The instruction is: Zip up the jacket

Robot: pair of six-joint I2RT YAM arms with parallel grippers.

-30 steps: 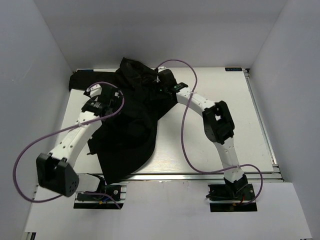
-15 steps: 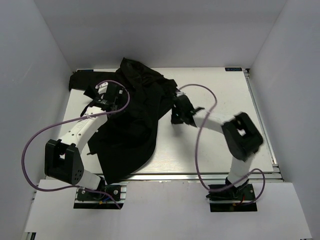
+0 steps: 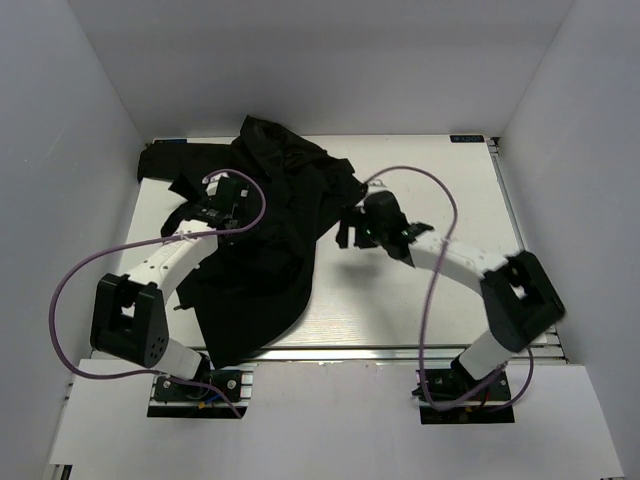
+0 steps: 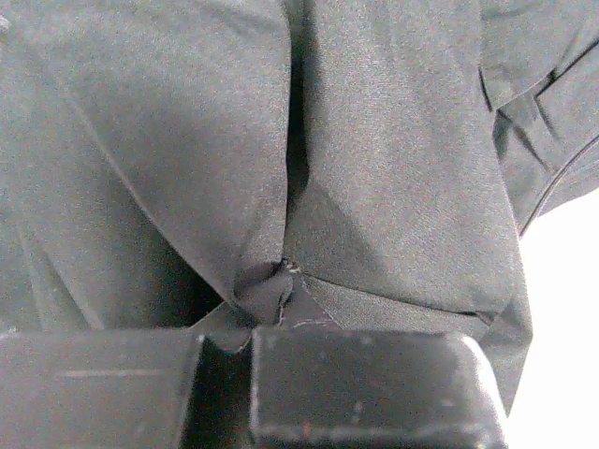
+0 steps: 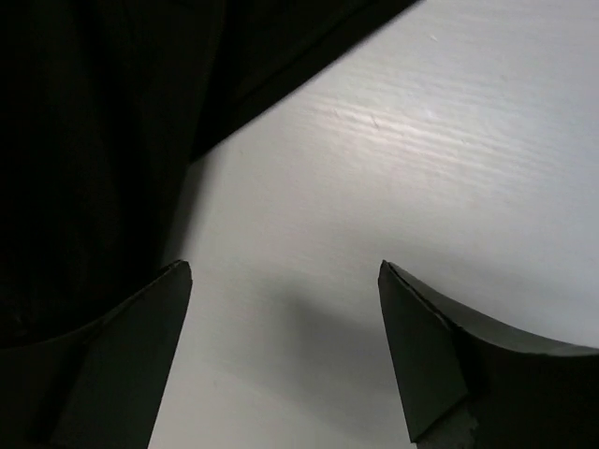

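Observation:
The black jacket [image 3: 270,240] lies crumpled on the left half of the white table [image 3: 440,180], one sleeve reaching to the back left corner. I cannot make out its zipper. My left gripper [image 3: 222,205] rests on the jacket's upper left part. In the left wrist view it [image 4: 227,351] is shut, with a pucker of jacket fabric [image 4: 393,168] drawn in between the fingers. My right gripper [image 3: 348,232] hovers just off the jacket's right edge. Its jaws [image 5: 283,267] stand open over the bare table [image 5: 421,140] with nothing between them, and the jacket [image 5: 84,140] is dark at the upper left.
Purple cables loop off both arms [image 3: 430,190], one arching above the table near the right gripper. White walls close in the table on the left, back and right. A metal rail [image 3: 525,250] runs along the right edge.
The right arm drew back from the jacket's top towards the near right, and its gripper now stands open. The left gripper has shut on the fabric.

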